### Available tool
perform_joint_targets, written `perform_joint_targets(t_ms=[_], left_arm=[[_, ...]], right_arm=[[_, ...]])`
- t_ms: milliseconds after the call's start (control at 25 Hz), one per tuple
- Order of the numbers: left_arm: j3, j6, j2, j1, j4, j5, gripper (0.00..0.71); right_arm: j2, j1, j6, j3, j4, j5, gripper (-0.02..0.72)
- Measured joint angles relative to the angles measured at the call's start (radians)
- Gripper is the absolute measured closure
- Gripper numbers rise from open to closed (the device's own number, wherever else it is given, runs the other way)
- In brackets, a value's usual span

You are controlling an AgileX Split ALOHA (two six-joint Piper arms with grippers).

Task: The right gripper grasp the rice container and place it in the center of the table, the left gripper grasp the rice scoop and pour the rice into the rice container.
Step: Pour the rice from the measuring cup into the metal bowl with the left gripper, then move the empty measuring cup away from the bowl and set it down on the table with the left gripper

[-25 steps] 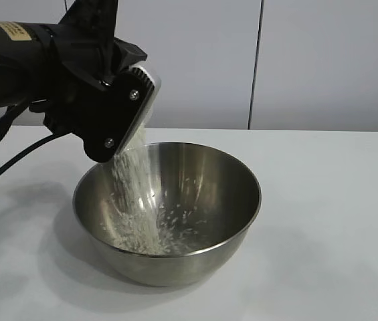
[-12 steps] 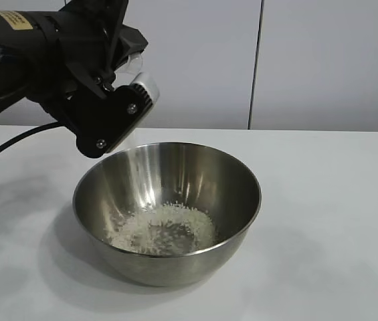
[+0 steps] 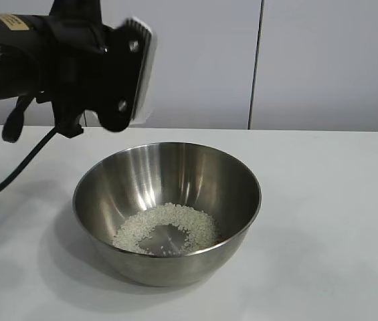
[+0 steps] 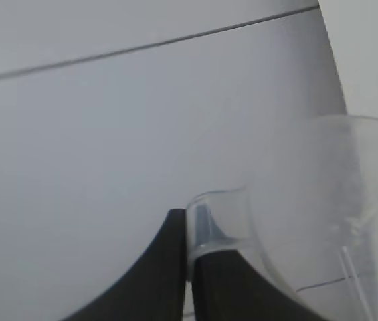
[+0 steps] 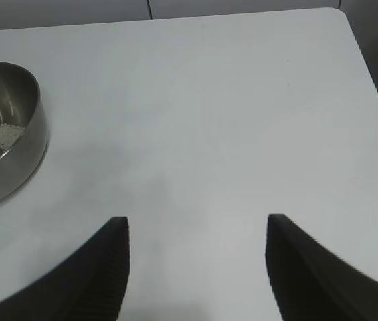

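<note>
Pale grey wall panels point(image 3: 322, 60) w/ a dark vertical seam behind; white matte tabletop point(image 3: 329, 221), soft shadows left of bowl; rice container point(image 3: 167, 207) upright on tabletop near centre, rice point(image 3: 167, 229) in a loose ring on its bottom; left gripper point(image 3: 132, 70) above container's back-left rim, clear of it, jaws pinched tight on rice scoop point(image 4: 322, 221) by its tab, scoop looks empty; right gripper point(image 5: 195, 267) high over bare tabletop, well off from container, jaws wide, holding nothing.
</note>
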Motion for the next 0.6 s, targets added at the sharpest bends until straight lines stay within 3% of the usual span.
perform_joint_targets(t_ms=[200,320,600], left_arm=[[0.000,-0.444,-0.003,0.020,-0.063,-0.020,0.704],[0.000,-0.662,-0.020,0.070,-0.064,-0.021,0.705],[0.005,-1.083,-0.113,0.274,-0.037,0.066,0.704]], right_arm=[[0.000,0.000,0.000,0.000,0.000,0.000,0.295],[0.000,0.000,0.000,0.000,0.000,0.000,0.295],[0.000,0.000,0.000,0.000,0.000,0.000,0.295]])
